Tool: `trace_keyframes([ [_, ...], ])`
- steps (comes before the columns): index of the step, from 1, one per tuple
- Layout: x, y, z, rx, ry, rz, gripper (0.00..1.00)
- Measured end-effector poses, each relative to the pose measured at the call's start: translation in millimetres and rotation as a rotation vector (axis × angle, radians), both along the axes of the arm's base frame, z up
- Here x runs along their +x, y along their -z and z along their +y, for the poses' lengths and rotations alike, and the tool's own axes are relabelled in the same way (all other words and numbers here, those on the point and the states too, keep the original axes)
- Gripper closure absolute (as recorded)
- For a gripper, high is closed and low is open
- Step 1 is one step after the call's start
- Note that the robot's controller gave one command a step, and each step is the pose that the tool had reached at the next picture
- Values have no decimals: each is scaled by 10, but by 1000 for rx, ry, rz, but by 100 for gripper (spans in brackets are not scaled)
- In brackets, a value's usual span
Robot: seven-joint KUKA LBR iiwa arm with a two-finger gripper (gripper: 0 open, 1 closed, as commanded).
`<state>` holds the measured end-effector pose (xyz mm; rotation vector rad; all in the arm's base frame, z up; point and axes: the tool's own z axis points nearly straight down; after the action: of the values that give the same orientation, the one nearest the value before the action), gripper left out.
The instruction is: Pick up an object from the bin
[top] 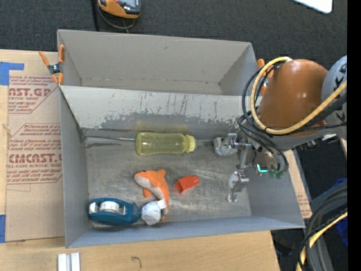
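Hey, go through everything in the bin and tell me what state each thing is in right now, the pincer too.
pincer: open, nothing between its fingers, low at the bin's right side.
yellow bottle: lying on its side, cap end towards the pincer.
orange and white soft toy: lying loose on the floor.
small orange block: lying loose just right of the toy.
blue tape dispenser: resting in the near left corner.

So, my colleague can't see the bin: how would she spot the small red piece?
Look at the floor of the grey bin, near its middle. Between the orange-and-white plush toy and the gripper lies a small red-orange block. Unlike its soft two-coloured neighbour, it is angular and one colour.
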<state>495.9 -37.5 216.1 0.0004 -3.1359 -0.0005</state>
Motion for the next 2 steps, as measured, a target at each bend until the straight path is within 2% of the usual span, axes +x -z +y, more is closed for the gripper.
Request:
trace_keyframes([
  [1, 15, -29, 0, -1, -1, -7, 0],
  [2, 201, 572, 214, 0, 23, -13, 0],
])
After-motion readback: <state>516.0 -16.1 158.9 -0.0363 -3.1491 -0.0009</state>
